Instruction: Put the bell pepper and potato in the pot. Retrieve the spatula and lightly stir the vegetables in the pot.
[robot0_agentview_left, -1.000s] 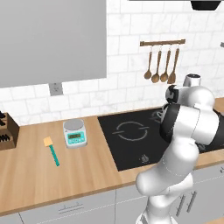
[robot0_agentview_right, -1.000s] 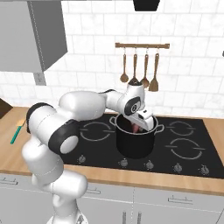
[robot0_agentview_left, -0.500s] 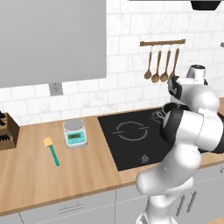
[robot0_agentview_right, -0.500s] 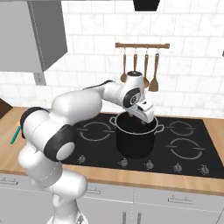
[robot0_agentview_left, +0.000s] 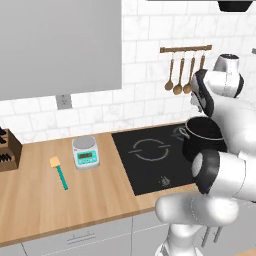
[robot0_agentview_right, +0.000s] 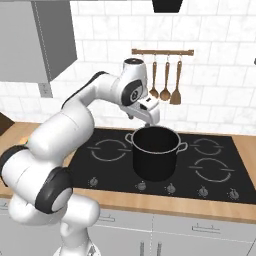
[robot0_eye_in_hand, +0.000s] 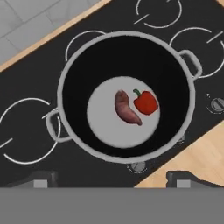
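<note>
Inside pot (robot0_eye_in_hand: 127, 48): bell pepper (robot0_eye_in_hand: 145, 102) just beside potato (robot0_eye_in_hand: 125, 108); no legible writing.

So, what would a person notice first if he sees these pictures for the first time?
Probably the big white arm reaching over the black pot on the stove. Looking down into it, the red bell pepper and brownish potato lie side by side on its grey bottom. The teal spatula lies on the wooden counter.
</note>
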